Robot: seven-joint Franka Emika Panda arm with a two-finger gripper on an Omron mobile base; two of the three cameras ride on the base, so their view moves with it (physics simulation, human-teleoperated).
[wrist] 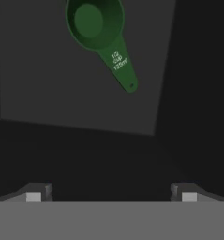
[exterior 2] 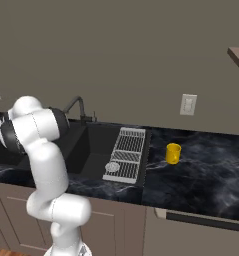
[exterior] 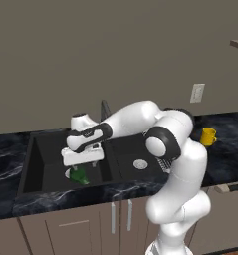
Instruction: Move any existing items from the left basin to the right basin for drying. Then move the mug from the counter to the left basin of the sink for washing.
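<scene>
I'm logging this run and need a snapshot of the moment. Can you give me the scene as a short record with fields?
hand: hand open, holding nothing, above the left basin
item in left basin: dark-green measuring cup with a handle, lying on the basin floor
right basin: right basin with a grey wire rack
mug: yellow mug upright on the counter, right of the sink
task progress: nothing moved yet

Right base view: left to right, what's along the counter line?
Robot arm → left basin → faucet → wire rack in the right basin → yellow mug → bare counter.
</scene>
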